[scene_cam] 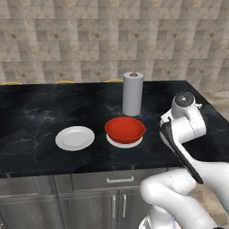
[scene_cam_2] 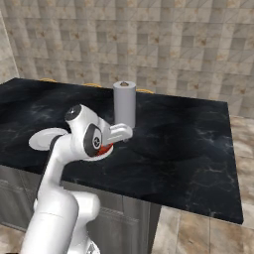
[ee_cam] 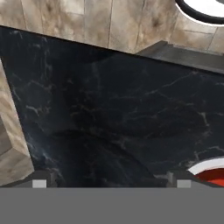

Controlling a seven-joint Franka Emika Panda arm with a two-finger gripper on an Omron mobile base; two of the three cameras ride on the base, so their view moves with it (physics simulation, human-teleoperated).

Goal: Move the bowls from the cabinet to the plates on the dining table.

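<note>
A glossy red bowl [scene_cam: 125, 129] sits on a white plate [scene_cam: 124, 142] near the middle of the dining table [scene_cam: 36, 112]. To its left lies a second white plate [scene_cam: 74, 137], bare. My gripper [ee_cam: 110, 180] is open with nothing between its fingertips [ee_cam: 39, 180]. It hovers over the marble just right of the bowl. In the hand view the red bowl [ee_cam: 213, 176] and its plate rim [ee_cam: 205, 165] show at the bottom right corner. In the right base view my arm hides most of the bowl [scene_cam_2: 104, 149]. The cabinet is out of view.
A grey paper towel roll [scene_cam: 133, 94] stands upright just behind the red bowl. The table's right end [scene_cam_2: 233, 163] drops to tiled floor. Yellow stool tops [scene_cam: 65, 82] peek over the far edge. A tiled wall rises behind.
</note>
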